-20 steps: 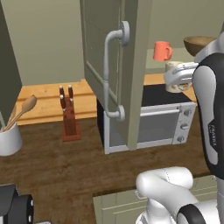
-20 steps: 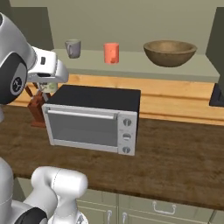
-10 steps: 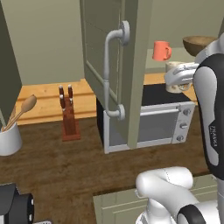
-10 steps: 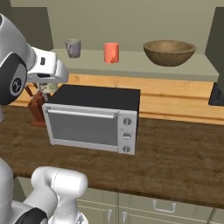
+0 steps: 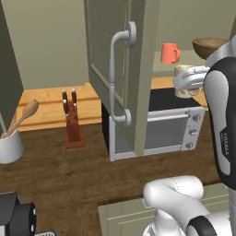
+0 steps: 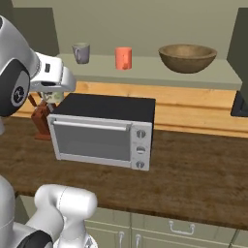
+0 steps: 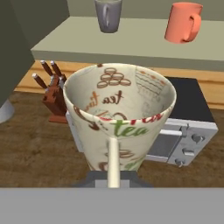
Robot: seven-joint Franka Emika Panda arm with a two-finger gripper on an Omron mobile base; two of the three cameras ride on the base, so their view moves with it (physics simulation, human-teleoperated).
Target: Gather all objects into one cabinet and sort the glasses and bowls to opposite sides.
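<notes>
Cabinet shelf [image 6: 145,72]: grey cup [image 6: 81,53], orange mug [image 6: 123,58], wooden bowl [image 6: 187,57], each standing apart. Cream patterned mug [image 7: 118,116]: empty, clamped in jaws above the microwave [image 6: 101,130].

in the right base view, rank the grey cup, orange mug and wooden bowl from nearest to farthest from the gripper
1. grey cup: left end of the cabinet shelf, just up and right of the gripper, which is shut on the cream mug.
2. orange mug: middle of the shelf, further right.
3. wooden bowl: right end of the shelf, farthest.
</notes>
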